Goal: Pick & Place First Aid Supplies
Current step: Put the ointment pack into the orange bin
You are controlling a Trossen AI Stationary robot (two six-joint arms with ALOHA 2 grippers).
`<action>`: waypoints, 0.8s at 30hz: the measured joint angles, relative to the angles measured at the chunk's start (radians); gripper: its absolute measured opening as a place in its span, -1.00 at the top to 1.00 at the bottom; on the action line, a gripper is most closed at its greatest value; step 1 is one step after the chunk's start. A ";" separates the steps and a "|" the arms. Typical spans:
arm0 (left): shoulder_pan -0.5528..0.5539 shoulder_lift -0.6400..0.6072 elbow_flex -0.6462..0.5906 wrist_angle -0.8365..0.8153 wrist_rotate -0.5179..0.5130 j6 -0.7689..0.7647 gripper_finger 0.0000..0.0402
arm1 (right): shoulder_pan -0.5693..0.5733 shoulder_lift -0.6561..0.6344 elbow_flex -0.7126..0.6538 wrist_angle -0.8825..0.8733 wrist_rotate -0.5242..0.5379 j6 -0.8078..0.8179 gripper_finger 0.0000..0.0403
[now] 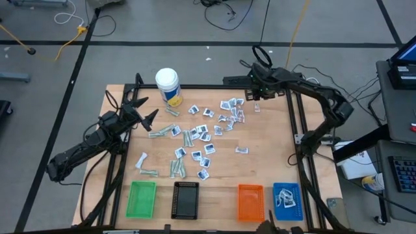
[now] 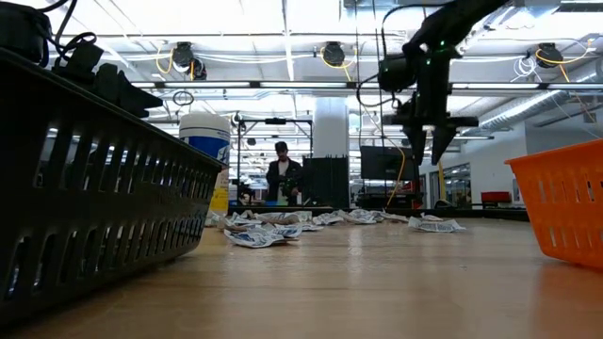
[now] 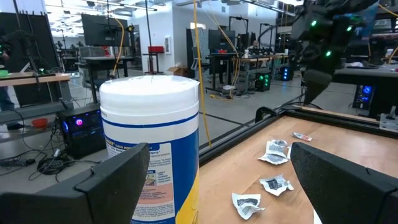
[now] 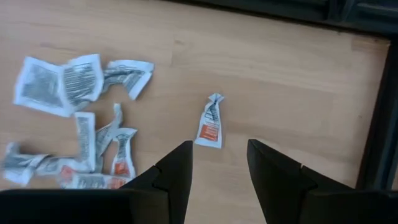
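The first aid supplies [image 1: 201, 133] lie scattered flat over the middle of the wooden table: many small white-and-blue sachets and a few pale strips. One small sachet with red print [image 4: 211, 124] lies apart near the far right. My right gripper [image 4: 217, 149] hangs above it, pointing steeply down, open, with nothing between its fingers; the high view places it at the far right [image 1: 255, 97]. My left gripper [image 1: 144, 112] waits open at the table's left, level, facing the white bottle [image 3: 152, 143].
Four trays stand along the near edge: green [image 1: 142, 198], black [image 1: 186, 199], orange [image 1: 250, 201] and blue [image 1: 287, 200], the blue one holding some packets. The tall white bottle [image 1: 168, 86] stands at the far left. A person [image 2: 281, 174] is in the room beyond the table.
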 joint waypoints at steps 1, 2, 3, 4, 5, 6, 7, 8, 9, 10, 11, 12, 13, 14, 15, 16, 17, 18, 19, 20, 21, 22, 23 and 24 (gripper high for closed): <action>0.000 0.000 0.000 0.000 0.000 0.000 -0.98 | -0.005 0.018 0.000 0.004 0.000 0.000 0.28; 0.000 0.000 0.000 0.000 0.000 0.000 -0.98 | -0.008 0.036 0.000 0.008 0.000 -0.001 0.28; 0.000 0.000 0.000 0.000 0.000 0.000 -0.98 | -0.010 0.053 0.000 0.011 0.000 0.000 0.28; 0.000 0.000 0.000 0.000 0.000 0.000 -0.98 | -0.010 0.072 0.000 0.014 0.001 0.000 0.28; 0.000 0.000 0.000 0.000 0.000 0.000 -0.98 | -0.011 0.091 -0.001 0.014 0.001 -0.001 0.28; 0.000 0.000 0.000 0.000 0.000 0.000 -0.98 | -0.012 0.110 -0.002 0.014 0.000 -0.005 0.28; 0.000 0.000 0.000 0.000 0.000 0.000 -0.98 | -0.015 0.127 -0.003 0.014 -0.002 -0.011 0.28; 0.000 0.000 0.000 0.000 0.000 0.000 -0.98 | -0.016 0.143 -0.003 0.015 -0.005 -0.015 0.28; 0.000 0.000 0.000 0.000 0.000 0.000 -0.98 | -0.017 0.158 -0.003 0.015 -0.008 -0.016 0.28; 0.000 0.000 0.000 0.000 0.000 0.000 -0.98 | -0.017 0.174 -0.003 0.017 -0.008 -0.017 0.28; 0.000 0.000 0.000 0.000 0.000 0.000 -0.98 | -0.017 0.188 -0.003 0.017 -0.008 -0.017 0.28; 0.000 0.000 0.000 0.000 0.000 0.000 -0.98 | -0.017 0.203 -0.003 0.015 -0.010 -0.019 0.28; 0.000 0.000 0.000 0.000 0.000 0.000 -0.98 | -0.017 0.215 -0.003 0.015 -0.017 -0.021 0.28; 0.000 0.000 0.000 0.000 0.000 0.000 -0.98 | -0.017 0.227 -0.003 0.015 -0.029 -0.024 0.28; 0.000 0.000 0.000 0.000 0.000 0.000 -0.98 | -0.018 0.240 -0.003 0.014 -0.033 -0.024 0.28; 0.000 0.000 0.000 0.000 0.000 0.000 -0.98 | -0.018 0.250 -0.003 0.015 -0.033 -0.025 0.28; 0.000 0.000 0.000 0.000 0.000 0.000 -0.98 | -0.018 0.260 -0.003 0.016 -0.035 -0.025 0.28; 0.000 0.000 0.000 0.000 0.000 0.000 -0.98 | -0.018 0.267 -0.003 0.020 -0.034 -0.028 0.28; 0.000 0.000 0.000 0.000 0.000 0.000 -0.98 | -0.018 0.273 -0.003 0.024 -0.034 -0.031 0.28; 0.000 0.000 0.000 0.000 0.000 0.000 -0.98 | -0.018 0.280 -0.003 0.030 -0.034 -0.036 0.28; 0.000 0.000 0.000 0.000 0.000 0.000 -0.98 | -0.018 0.287 -0.003 0.038 -0.034 -0.041 0.28; 0.000 0.000 0.000 0.000 0.000 0.000 -0.98 | -0.018 0.294 -0.003 0.043 -0.036 -0.042 0.28; 0.000 0.000 0.000 0.000 0.000 0.000 -0.98 | -0.018 0.302 -0.003 0.045 -0.046 -0.042 0.28; 0.000 0.000 0.000 0.000 0.000 0.000 -0.98 | -0.018 0.308 -0.003 0.045 -0.059 -0.043 0.28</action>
